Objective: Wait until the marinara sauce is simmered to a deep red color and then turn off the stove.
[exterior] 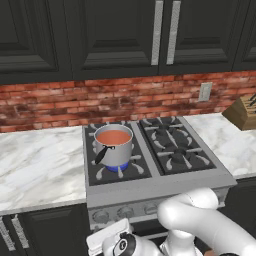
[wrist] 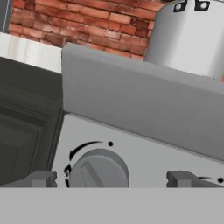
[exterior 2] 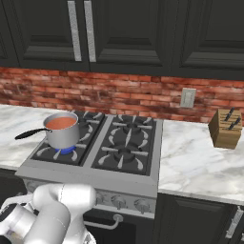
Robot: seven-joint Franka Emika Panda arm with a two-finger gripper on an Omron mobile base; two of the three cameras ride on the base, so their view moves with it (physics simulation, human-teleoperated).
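The sauce (exterior: 113,137) sits front-left on the stove (exterior: 155,186), and the open gripper (wrist: 111,178) frames a stiff, likely slippery knob (wrist: 99,169), best pinched across its ridge.

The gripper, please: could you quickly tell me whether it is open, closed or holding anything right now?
Gripper: open, holding nothing; jaws spread on either side of a stove knob, not touching it.

We see the knob (wrist: 98,169) cut off at the hand view's bottom, and the saucepan (wrist: 189,37) cropped at its top.
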